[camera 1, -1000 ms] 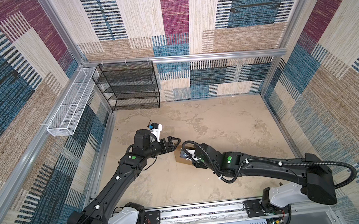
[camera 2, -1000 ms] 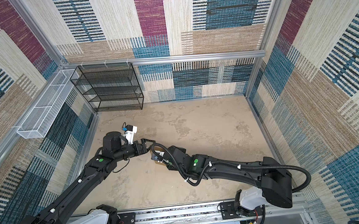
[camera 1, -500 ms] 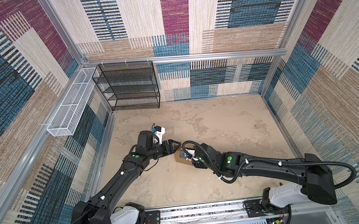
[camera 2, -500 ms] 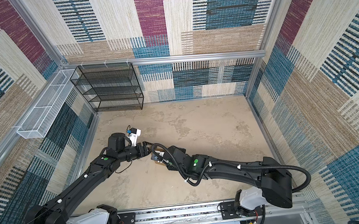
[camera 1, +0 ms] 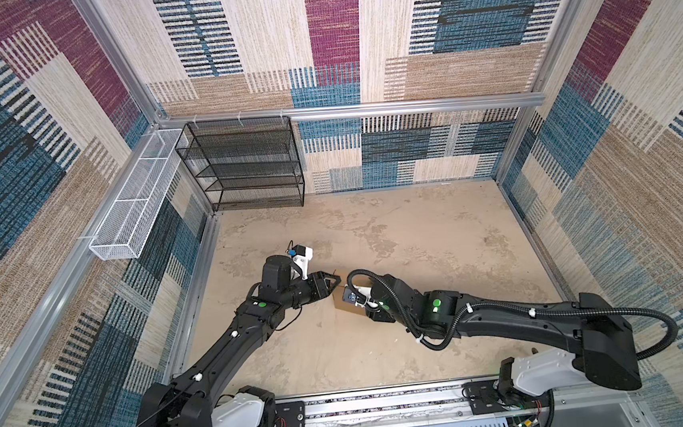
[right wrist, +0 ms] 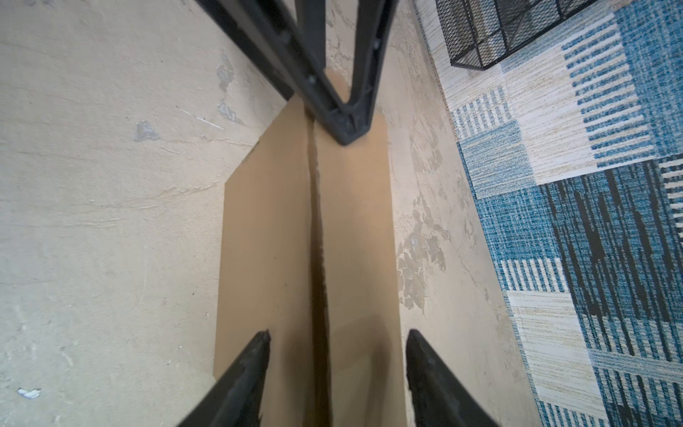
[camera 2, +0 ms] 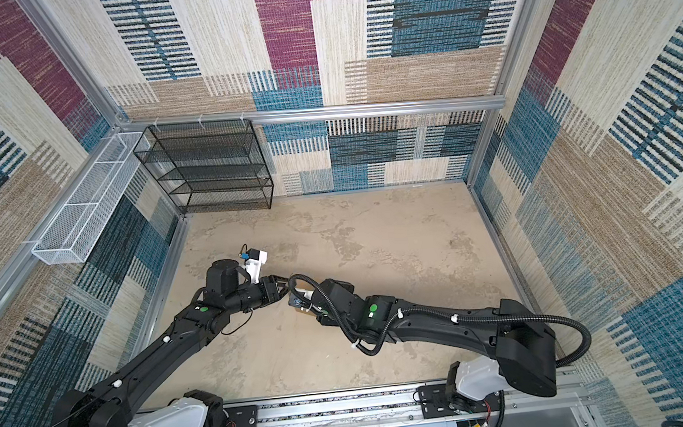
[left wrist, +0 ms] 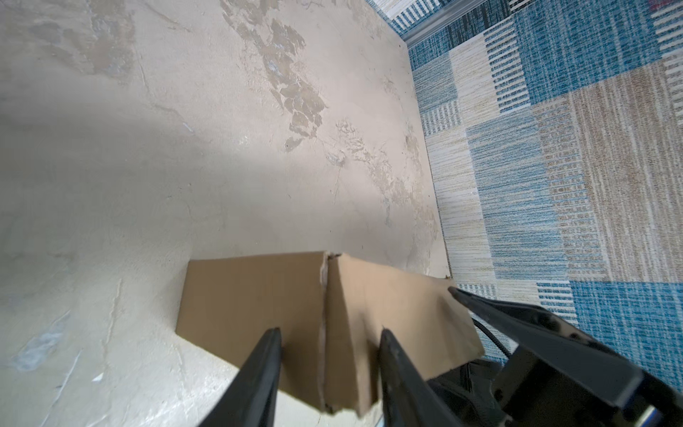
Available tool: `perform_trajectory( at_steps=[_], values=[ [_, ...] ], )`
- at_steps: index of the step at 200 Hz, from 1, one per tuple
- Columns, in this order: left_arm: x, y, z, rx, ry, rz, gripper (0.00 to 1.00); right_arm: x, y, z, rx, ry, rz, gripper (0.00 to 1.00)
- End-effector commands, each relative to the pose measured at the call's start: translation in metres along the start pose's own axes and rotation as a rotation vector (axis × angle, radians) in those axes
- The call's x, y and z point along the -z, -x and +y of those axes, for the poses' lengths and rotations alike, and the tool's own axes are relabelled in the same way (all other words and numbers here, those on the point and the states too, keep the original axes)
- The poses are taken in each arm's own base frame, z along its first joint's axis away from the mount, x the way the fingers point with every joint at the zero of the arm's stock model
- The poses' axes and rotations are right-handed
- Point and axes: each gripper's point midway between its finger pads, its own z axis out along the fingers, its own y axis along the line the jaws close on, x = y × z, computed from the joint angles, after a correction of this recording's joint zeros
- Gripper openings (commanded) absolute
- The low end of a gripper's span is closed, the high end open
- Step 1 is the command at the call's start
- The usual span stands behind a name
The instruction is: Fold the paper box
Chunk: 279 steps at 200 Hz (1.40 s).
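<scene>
The paper box (camera 1: 340, 304) is a folded brown cardboard shape lying on the tabletop between my two grippers. It shows in the left wrist view (left wrist: 251, 295) and the right wrist view (right wrist: 266, 240), where a dark seam runs along its top. My left gripper (camera 1: 338, 282) (camera 2: 285, 286) is rolled on its side at the box's far end. Its jaws (left wrist: 330, 332) stand partly closed on either side of a box edge, and I cannot make out contact. One left finger (right wrist: 347, 125) lies over the box top. My right gripper (right wrist: 338, 332) is open above the near end.
A black mesh shelf rack (camera 1: 244, 164) stands against the back wall at the left. A white wire basket (camera 1: 134, 197) hangs on the left wall. Carpeted walls close in the tabletop on three sides, and both arm bases sit on the front rail.
My left gripper has moved down a little at the box, and its jaws have narrowed from wide open. The right arm has not visibly moved.
</scene>
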Motion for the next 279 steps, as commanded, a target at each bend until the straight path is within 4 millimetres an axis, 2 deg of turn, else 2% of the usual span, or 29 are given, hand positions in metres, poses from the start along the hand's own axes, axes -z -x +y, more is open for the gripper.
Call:
perform_trajectory(
  at_steps=[1,40,69,93,105,124,148,175,205,249,279],
  values=[
    [0.001,-0.001,0.011,0.04,0.053,-0.012,0.43,0.008,0.015,-0.01,-0.052,-0.019,-0.067,0.7],
    [0.002,0.001,0.012,0.036,0.065,-0.019,0.4,0.033,0.033,-0.023,-0.124,-0.011,-0.165,0.84],
    [0.001,-0.001,0.013,0.039,0.065,-0.015,0.4,0.072,0.055,-0.039,-0.236,0.019,-0.313,0.88],
    [0.0,-0.001,0.013,0.042,0.062,-0.017,0.4,0.093,0.059,-0.057,-0.424,0.048,-0.371,0.87],
    [0.0,-0.001,0.012,0.043,0.058,-0.017,0.39,0.092,0.052,-0.072,-0.59,0.061,-0.36,0.83],
    [0.001,-0.001,0.011,0.042,0.059,-0.025,0.39,0.086,0.039,-0.082,-0.838,0.071,-0.307,0.81],
    [-0.001,-0.001,0.013,0.042,0.065,-0.029,0.39,0.074,0.026,-0.075,-1.068,0.13,-0.235,0.75],
    [-0.003,-0.003,0.013,0.04,0.061,-0.02,0.39,0.063,0.007,-0.064,-1.236,0.133,-0.152,0.67],
    [-0.003,-0.004,0.013,0.033,0.062,-0.022,0.39,0.059,-0.005,-0.047,-1.377,0.194,-0.14,0.64],
    [-0.003,-0.005,0.011,0.024,0.06,-0.02,0.39,0.051,-0.028,-0.035,-1.515,0.201,-0.114,0.63],
    [-0.003,-0.007,0.011,0.021,0.06,-0.021,0.39,0.044,-0.037,-0.027,-1.562,0.225,-0.11,0.61]
  ],
)
